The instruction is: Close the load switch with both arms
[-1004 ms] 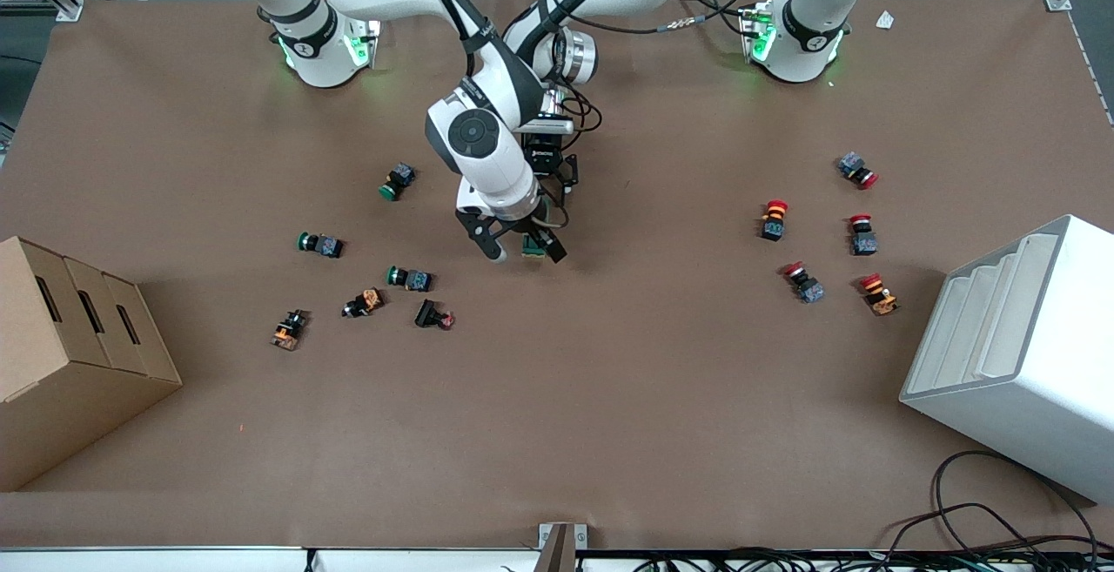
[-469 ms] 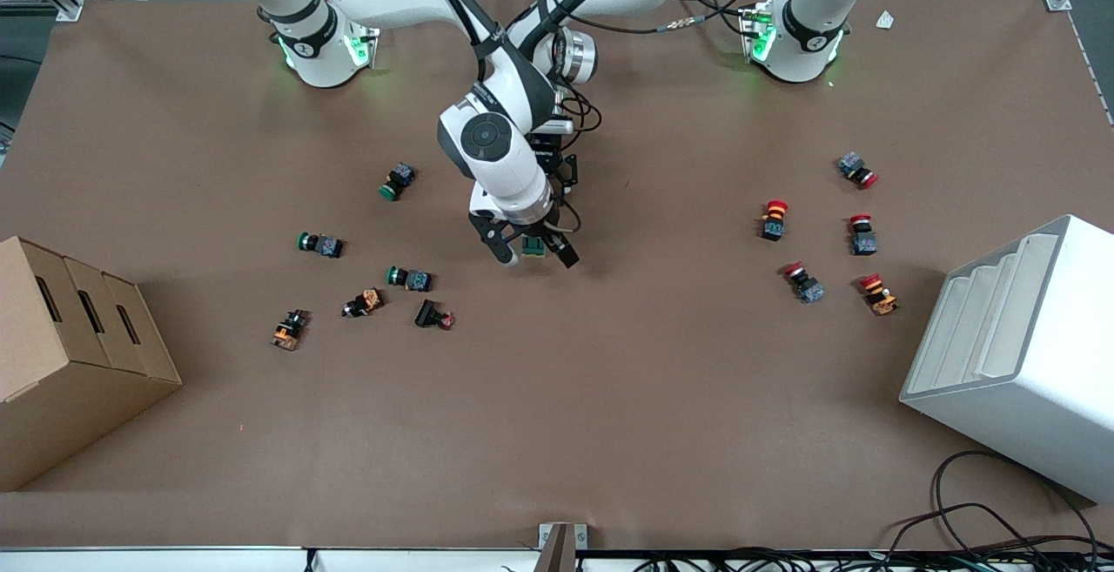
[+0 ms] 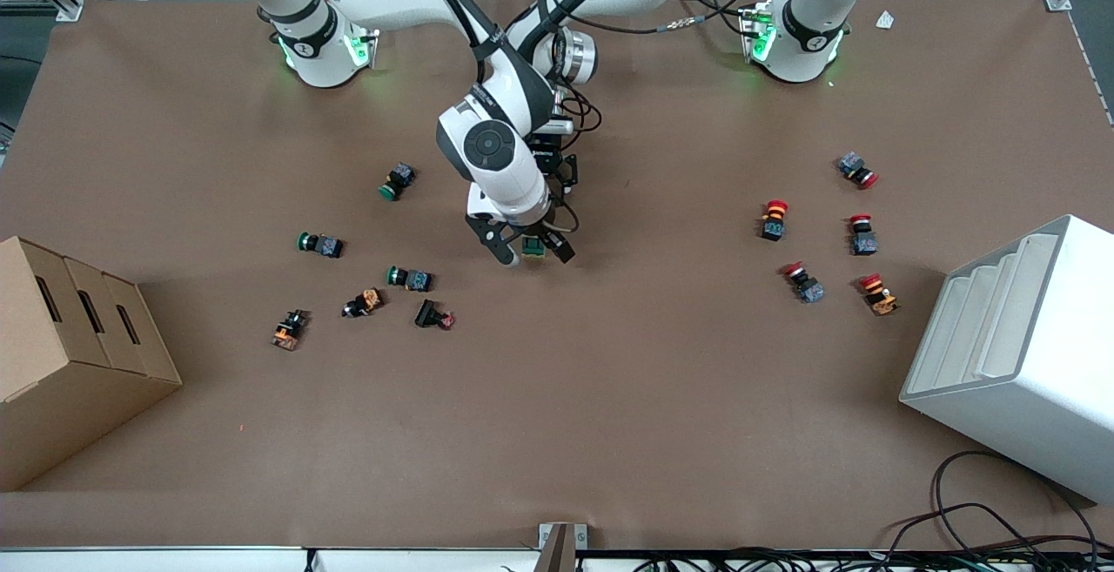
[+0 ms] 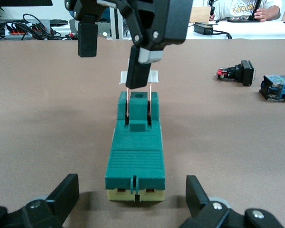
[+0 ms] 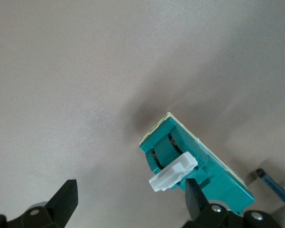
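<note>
Brown table point(image 3: 609, 398): right claw point(image 3: 531, 252) open, finger on load switch point(image 3: 532, 246) lever.

You'll see the right gripper point(image 3: 531, 253) is still over the load switch point(image 3: 533, 246), fingers spread, one finger against the switch's white lever point(image 4: 139, 77).

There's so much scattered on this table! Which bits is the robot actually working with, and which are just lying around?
In use:
load switch
right gripper, one finger at the switch's white lever
left gripper, open around the switch's base

Lying about:
green push-buttons
red push-buttons
cardboard box
white bin
</note>
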`<action>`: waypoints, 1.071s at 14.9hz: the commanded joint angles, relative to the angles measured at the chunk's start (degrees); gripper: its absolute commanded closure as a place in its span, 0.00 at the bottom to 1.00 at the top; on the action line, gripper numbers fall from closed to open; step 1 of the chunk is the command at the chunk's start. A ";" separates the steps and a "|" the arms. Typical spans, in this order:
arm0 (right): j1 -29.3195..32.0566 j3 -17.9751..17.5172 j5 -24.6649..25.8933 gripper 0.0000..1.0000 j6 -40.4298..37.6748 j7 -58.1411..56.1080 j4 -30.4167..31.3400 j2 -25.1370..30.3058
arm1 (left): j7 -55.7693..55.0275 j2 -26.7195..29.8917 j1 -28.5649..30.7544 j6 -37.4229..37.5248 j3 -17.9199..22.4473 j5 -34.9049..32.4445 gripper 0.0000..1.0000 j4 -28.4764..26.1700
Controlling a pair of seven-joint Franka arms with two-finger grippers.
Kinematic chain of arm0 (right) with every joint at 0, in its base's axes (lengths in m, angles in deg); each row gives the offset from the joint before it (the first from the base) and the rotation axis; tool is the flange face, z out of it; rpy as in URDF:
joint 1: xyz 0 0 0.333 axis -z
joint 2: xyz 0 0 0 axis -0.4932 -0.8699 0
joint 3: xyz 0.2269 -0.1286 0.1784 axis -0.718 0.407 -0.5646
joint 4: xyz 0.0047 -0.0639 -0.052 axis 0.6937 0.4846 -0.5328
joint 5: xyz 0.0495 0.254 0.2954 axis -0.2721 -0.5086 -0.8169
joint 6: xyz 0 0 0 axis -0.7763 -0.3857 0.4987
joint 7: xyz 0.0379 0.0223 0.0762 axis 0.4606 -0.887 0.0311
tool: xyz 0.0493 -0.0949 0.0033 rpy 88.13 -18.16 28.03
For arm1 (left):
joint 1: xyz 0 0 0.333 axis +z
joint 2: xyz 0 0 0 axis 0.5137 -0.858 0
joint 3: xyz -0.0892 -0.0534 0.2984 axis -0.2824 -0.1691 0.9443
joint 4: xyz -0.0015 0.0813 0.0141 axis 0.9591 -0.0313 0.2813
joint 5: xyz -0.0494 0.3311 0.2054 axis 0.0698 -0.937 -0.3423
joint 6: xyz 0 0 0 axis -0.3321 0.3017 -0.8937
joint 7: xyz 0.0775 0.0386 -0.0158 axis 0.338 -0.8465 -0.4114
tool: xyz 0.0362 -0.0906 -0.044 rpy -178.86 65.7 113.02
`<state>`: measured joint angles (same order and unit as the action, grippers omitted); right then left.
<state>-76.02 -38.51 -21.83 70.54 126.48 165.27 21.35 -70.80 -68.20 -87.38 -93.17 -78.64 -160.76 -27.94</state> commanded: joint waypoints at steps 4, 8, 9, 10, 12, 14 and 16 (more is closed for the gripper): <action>1.29 -0.03 0.12 0.00 -0.05 -1.79 -1.34 -0.79 | -1.11 -1.11 -0.48 0.59 0.07 -0.97 0.01 1.05; 2.61 -0.03 0.12 0.00 0.12 -3.55 -2.31 -1.93 | -0.93 -1.20 -0.48 0.59 0.07 -1.06 0.00 0.96; 2.87 -0.03 -0.05 0.00 0.04 -3.46 -3.27 -2.46 | -0.93 -1.20 -0.48 0.59 0.07 -1.06 0.00 0.96; 2.88 -0.03 -0.23 0.00 0.12 -3.37 -4.15 -3.25 | -0.93 -1.20 -0.48 0.59 0.07 -1.06 0.00 0.96; 2.88 -0.03 -0.32 0.00 0.12 -3.11 -5.82 -4.57 | -0.93 -1.20 -0.48 0.59 0.07 -1.06 0.00 0.96; 2.88 -0.03 -0.32 0.00 0.21 -3.11 -6.44 -5.27 | -0.93 -1.20 -0.48 0.59 0.07 -1.06 0.00 0.96; 2.79 -0.03 -0.23 0.00 0.30 -3.28 -6.62 -5.80 | -0.93 -1.29 -0.40 0.59 0.07 -1.06 0.01 0.87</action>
<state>-73.68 -37.99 -21.82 70.54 123.96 160.65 17.43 -70.80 -68.23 -87.39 -93.16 -78.63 -160.76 -27.93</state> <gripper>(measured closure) 0.000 0.004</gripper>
